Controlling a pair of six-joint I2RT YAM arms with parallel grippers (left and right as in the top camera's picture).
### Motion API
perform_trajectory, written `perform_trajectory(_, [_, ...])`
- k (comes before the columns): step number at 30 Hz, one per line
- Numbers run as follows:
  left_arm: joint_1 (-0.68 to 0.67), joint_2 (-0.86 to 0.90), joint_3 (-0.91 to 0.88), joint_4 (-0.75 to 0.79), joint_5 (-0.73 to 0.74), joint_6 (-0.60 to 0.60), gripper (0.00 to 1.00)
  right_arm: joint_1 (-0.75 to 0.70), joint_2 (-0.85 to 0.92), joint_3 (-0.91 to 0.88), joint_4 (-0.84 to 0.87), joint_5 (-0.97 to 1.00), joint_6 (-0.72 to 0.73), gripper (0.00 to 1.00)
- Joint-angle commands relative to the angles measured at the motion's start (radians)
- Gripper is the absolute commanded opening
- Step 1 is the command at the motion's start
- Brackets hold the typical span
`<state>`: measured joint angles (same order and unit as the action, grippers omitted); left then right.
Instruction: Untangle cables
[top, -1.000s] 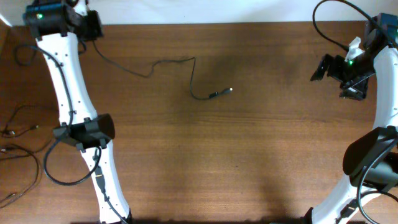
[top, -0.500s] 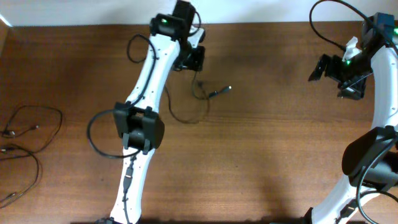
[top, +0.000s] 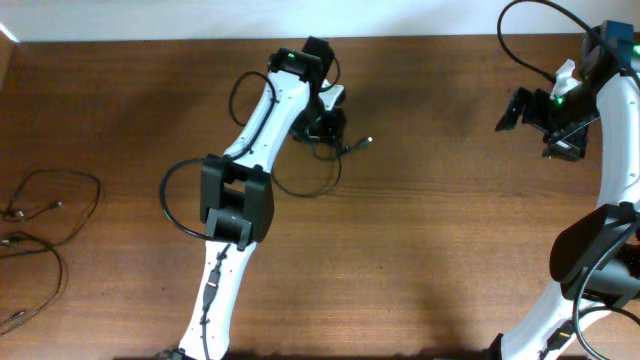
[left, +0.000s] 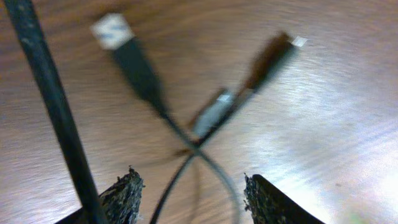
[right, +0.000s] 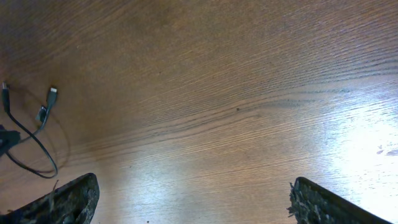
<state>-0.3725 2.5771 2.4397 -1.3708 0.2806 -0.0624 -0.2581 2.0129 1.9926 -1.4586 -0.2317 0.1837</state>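
Observation:
A thin black cable (top: 352, 148) lies at the table's top middle, curling into a loop below my left gripper (top: 328, 128). In the left wrist view two of its strands (left: 186, 158) cross between my open fingers (left: 124, 194), nothing clamped. A silver-tipped plug (left: 115, 31) and a second, blurred plug (left: 273, 53) lie just ahead of the left gripper (left: 193, 199). More cables (top: 40, 208) lie loose at the far left edge. My right gripper (top: 512, 110) hovers at the far right, wide open over bare wood (right: 196, 202); the cable (right: 43, 113) shows small at that view's left.
The left arm (top: 240, 200) stretches diagonally from the bottom edge to the top middle, with its thicker black lead looping beside it. The right arm (top: 600, 220) stands along the right edge. A white wall borders the table's far side.
The left arm swung from the far left corner to the top middle. The cable, once stretched out, now bunches into a loop. The left jaws went from shut to open.

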Motion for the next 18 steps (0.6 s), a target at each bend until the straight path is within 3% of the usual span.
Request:
perform_trajectory(1, [-0.046,0.016,-0.005,0.016,0.067,-0.024,0.6,0.01,-0.027,-0.007,-0.001,0.008,-0.005,0.99])
perform_trajectory(4, [-0.069,0.062,-0.005,0.022,-0.009,-0.058,0.62,0.01,-0.027,-0.007,-0.007,0.008,-0.005,0.99])
perform_trajectory(8, [-0.073,0.124,-0.005,0.0,-0.012,-0.058,0.5,0.01,-0.027,-0.007,-0.008,0.008,-0.005,0.99])
perform_trajectory(11, [-0.073,0.129,-0.005,0.003,-0.019,-0.058,0.48,0.01,-0.027,-0.007,-0.008,0.008,-0.005,0.99])
perform_trajectory(12, [-0.073,0.129,-0.005,0.005,-0.019,-0.058,0.41,0.01,-0.027,-0.007,-0.008,0.008,-0.005,0.99])
perform_trajectory(15, [-0.073,0.129,-0.005,0.008,-0.045,-0.057,0.0,0.01,-0.027,-0.007,-0.007,0.008,-0.005,0.99])
perform_trajectory(18, [-0.055,0.127,0.086,-0.051,-0.079,-0.057,0.0,0.01,-0.027,-0.007,-0.005,0.008,-0.005,0.99])
